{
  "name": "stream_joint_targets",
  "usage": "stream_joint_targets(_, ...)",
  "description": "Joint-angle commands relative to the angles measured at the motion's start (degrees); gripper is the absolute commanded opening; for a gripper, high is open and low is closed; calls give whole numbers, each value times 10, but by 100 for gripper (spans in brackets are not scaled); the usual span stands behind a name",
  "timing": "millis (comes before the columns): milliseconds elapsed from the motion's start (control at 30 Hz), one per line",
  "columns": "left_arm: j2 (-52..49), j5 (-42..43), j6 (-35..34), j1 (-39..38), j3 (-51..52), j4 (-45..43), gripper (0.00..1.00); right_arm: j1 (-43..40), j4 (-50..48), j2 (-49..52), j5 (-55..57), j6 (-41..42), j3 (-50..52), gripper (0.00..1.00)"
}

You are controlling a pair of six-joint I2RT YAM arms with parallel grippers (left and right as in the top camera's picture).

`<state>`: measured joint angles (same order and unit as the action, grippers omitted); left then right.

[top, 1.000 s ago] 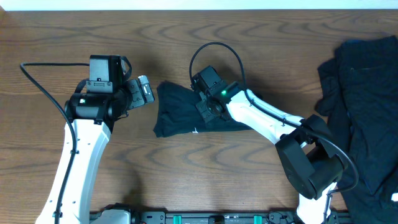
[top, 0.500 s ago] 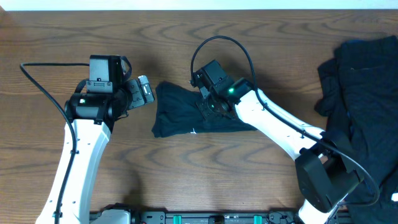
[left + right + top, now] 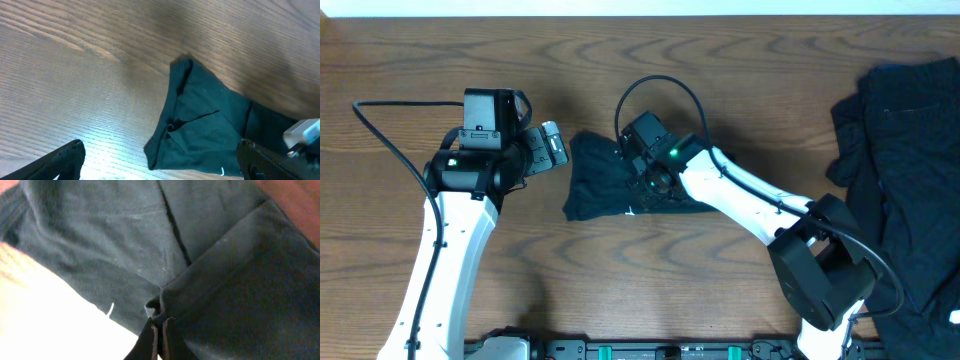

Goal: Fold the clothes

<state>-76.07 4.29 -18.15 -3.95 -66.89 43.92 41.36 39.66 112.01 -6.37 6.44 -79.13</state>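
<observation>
Your right claw (image 3: pixel 160 332) pinches the T-shirt (image 3: pixel 598 182) at the middle of the tabletop (image 3: pixel 620 262).
Its jaws stand narrow on a puckered fold of the dark cloth. Your left claw (image 3: pixel 552 146) gapes wide just left of the shirt; more dark clothes (image 3: pixel 905 150) lie heaped at the right edge.

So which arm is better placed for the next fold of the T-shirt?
Right, probably: the right fingers pinch a fold of the T-shirt; the left fingers stand open beside it.
</observation>
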Motion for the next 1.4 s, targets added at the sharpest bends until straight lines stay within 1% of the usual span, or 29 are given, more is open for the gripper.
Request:
stream_joint_targets(0,1,-4,3,1,-3,2,98,10,0,5,-12,3,-6,26)
stream_joint_targets(67,1,-4,3,1,-3,2,98,7,0,5,-12,3,-7,52)
stream_joint_targets(100,1,-4,3,1,-3,2,98,4,1,3,-13,3,-8,60)
stream_joint_targets(167,1,-4,3,1,-3,2,98,-4,7,-3,-21,3,-11,62)
stream_joint_targets(267,1,-4,3,1,-3,2,98,-17,25,-23,-27,3,-12,62)
stream_joint_targets(333,1,-4,3,1,-3,2,98,-27,45,-38,-27,3,-12,60)
stream_joint_targets(400,1,-4,3,1,-3,2,98,-37,64,-49,-27,3,-12,53)
stream_joint_targets(500,1,-4,3,1,-3,2,98,-49,86,-54,-27,4,-12,28)
stream_joint_targets(567,1,-4,3,1,-3,2,98,-56,94,-53,-27,4,-10,9)
stream_joint_targets(600,1,-4,3,1,-3,2,98,-59,94,-52,-27,4,-8,1)
stream_joint_targets(1200,1,-4,3,1,-3,2,98,-63,53,44,-25,13,13,1)
stream_joint_targets(1367,1,-4,3,1,-3,2,98,-65,52,37,-39,13,5,1)
